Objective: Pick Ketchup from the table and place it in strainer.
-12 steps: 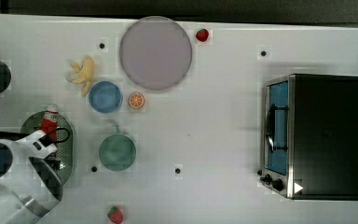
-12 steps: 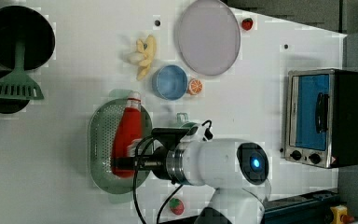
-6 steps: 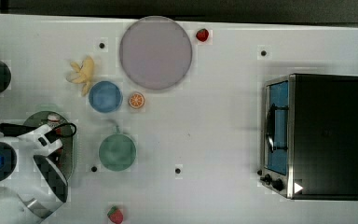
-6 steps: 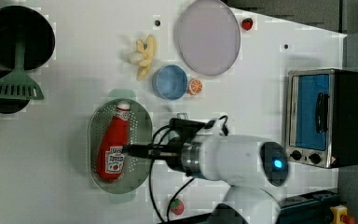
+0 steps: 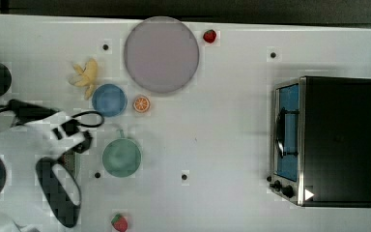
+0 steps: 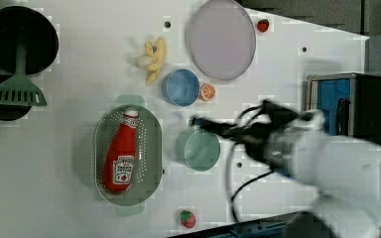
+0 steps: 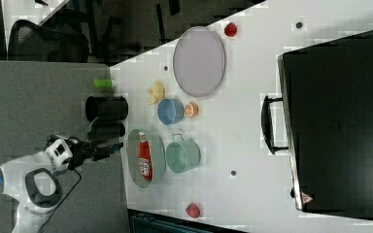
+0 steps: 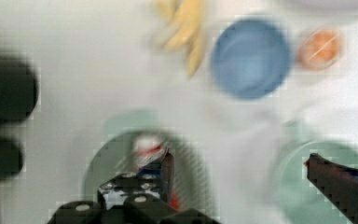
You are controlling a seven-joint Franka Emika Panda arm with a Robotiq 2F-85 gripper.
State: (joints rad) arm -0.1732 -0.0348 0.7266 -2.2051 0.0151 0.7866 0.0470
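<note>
bench (image 5: pixel 232 135): smooth matt white | strainer (image 6: pixel 151 148): pale green plastic, perforated | Ketchup (image 6: pixel 121 158): glossy red plastic, white paper-like label | oven (image 5: pixel 338 140): matt black casing, shiny metal front trim | plate (image 5: pixel 161 54): smooth matt lilac

Looking like a robot lab staged as a toy kitchen. Sitting on a white table (image 6: pixel 79 208) dotted with small dark mounting holes: toaster oven (image 5: pixel 326 140), lilac plate (image 5: pixel 161 54), blue bowl (image 6: pixel 180 87), green mug (image 6: pixel 198 149), plastic strawberries (image 5: pixel 209 36), banana (image 6: pixel 153 55), orange half (image 5: pixel 141 104), mint strainer (image 6: pixel 151 148) holding ketchup bottle (image 6: pixel 120 158). Standing at the table edge: white robot arm (image 7: pixel 34 182) trailing black cables. Showing behind the table in the right view: grey carpet-like floor (image 7: pixel 39 92) and a black office chair (image 7: pixel 43 41), pointing to lab or office space, not a home.
</note>
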